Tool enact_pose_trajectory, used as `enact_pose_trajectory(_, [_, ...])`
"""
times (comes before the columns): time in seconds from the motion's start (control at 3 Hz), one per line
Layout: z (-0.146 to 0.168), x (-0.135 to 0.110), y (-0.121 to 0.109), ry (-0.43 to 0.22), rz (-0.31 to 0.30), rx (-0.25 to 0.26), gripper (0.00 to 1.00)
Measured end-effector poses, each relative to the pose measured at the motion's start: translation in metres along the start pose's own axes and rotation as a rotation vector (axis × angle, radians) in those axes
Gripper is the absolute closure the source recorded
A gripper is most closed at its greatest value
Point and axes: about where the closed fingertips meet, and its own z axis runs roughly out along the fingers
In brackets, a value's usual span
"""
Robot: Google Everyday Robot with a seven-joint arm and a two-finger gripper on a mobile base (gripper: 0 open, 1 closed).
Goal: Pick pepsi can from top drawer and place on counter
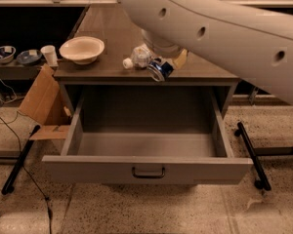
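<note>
The pepsi can (pixel 159 70), dark blue with a silver end, hangs tilted at the front edge of the counter (pixel 107 28), just above its surface. My gripper (pixel 165 66) is shut on it; a beige finger (pixel 181 58) shows to the can's right, and my big white arm crosses the upper right of the view. The top drawer (pixel 146 167) is pulled fully out below, and its inside is bare and grey-brown. Its dark pull handle (pixel 148 172) sits at the centre of the front panel.
A clear plastic bottle (pixel 136 57) lies on the counter just left of the can. A cream bowl (pixel 82 49) stands at the counter's left. A cardboard box (pixel 41 99), a white cup (pixel 50 55) and small bowls (pixel 2 53) are at the left. Black floor bars (pixel 249 150) flank the cabinet.
</note>
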Motion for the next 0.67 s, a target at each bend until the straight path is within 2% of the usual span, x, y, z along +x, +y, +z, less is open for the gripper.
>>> enact_pose_trajectory(0.67, [0.021, 0.048, 0.001, 0.031, 0.054, -0.004, 1.00])
